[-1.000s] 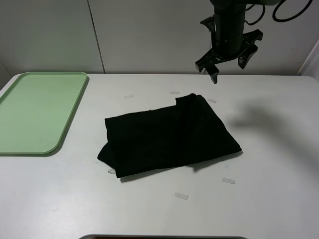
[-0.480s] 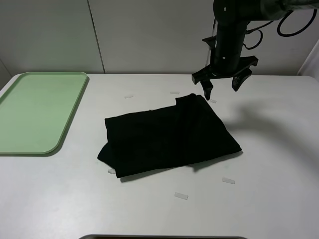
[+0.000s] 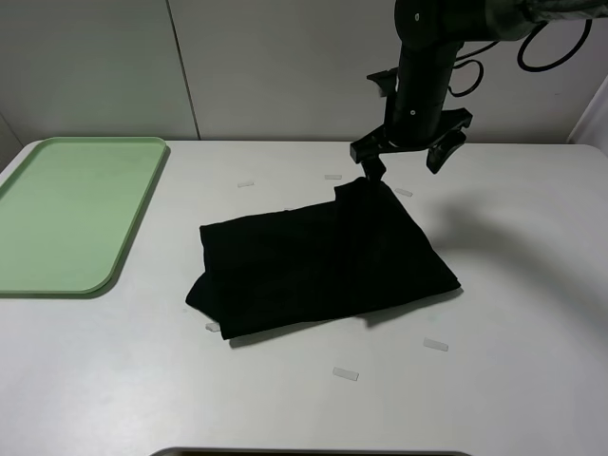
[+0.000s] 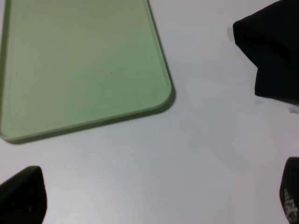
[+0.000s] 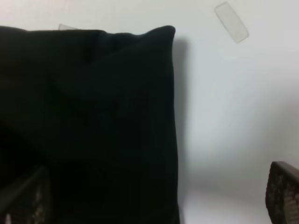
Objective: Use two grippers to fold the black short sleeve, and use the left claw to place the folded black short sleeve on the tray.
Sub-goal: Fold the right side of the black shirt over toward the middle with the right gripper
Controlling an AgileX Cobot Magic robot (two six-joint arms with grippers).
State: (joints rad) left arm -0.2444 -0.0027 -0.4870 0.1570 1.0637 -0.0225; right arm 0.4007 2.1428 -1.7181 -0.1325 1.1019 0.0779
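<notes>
Right claw spread, over black short sleeve corner — tape strips around

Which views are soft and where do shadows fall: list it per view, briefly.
Exterior high: evenly lit and sharp; the right gripper casts a soft shadow on the table right of the black short sleeve, whose folds barely show. Left wrist: the tray is clear, the left gripper out of focus. Right wrist: soft overall, dim shadow along the cloth's edge.

You have open table at lower right, black short sleeve fills centre, tray at left, right gripper hanging upper right.
</notes>
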